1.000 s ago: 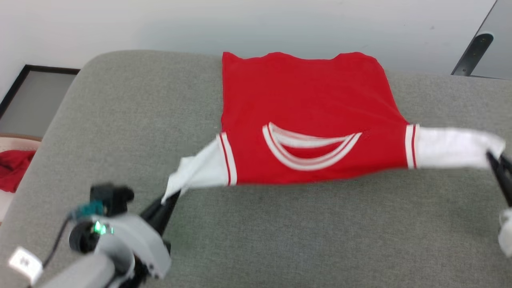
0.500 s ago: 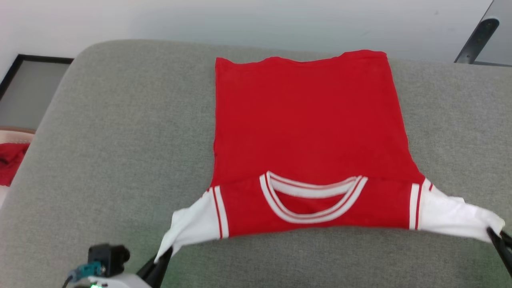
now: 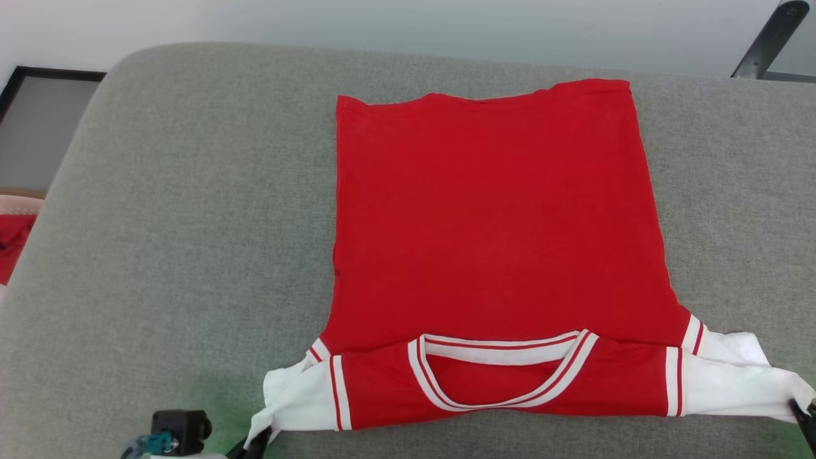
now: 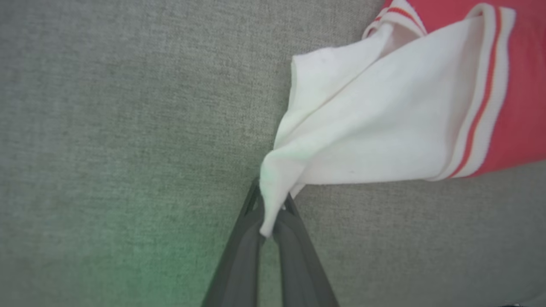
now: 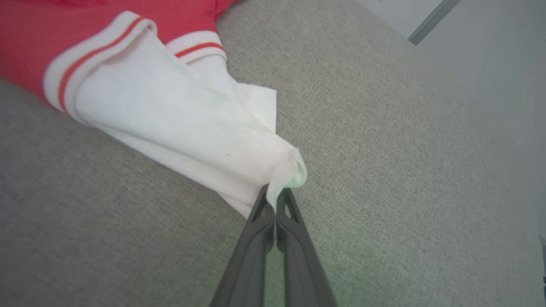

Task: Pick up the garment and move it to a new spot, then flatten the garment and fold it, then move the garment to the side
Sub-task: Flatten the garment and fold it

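Since a second ago the collar end of the garment point(image 3: 491, 217) has been drawn closer to the robot, so more of its red body now lies spread out, and both hands have dropped to the bottom edge of the head view. At the far left edge, off the grey fabric surface point(image 3: 178, 223), a bit of plain red cloth point(image 3: 11, 245) shows. Low on the left, the left hand point(image 3: 255, 446) has its two dark fingers pressed together on the pointed tip of the white left sleeve point(image 3: 293, 398). The left wrist view shows that tip pinched between the fingers, with the sleeve fanning out from it towards its red-and-white striped trim. The garment lies in the middle of the surface, a broad red rectangle with its plain hem at the far side. Its near end is folded over into a narrow band, and the striped collar point(image 3: 503, 373) sits in the centre of that band, facing up. To the right, the white right sleeve point(image 3: 733, 389) stretches out over the surface in two layers. At the lower right edge, the right hand point(image 3: 804, 414) is closed tight on the end of that sleeve. The right wrist view shows the cloth bunched just at its fingertips.
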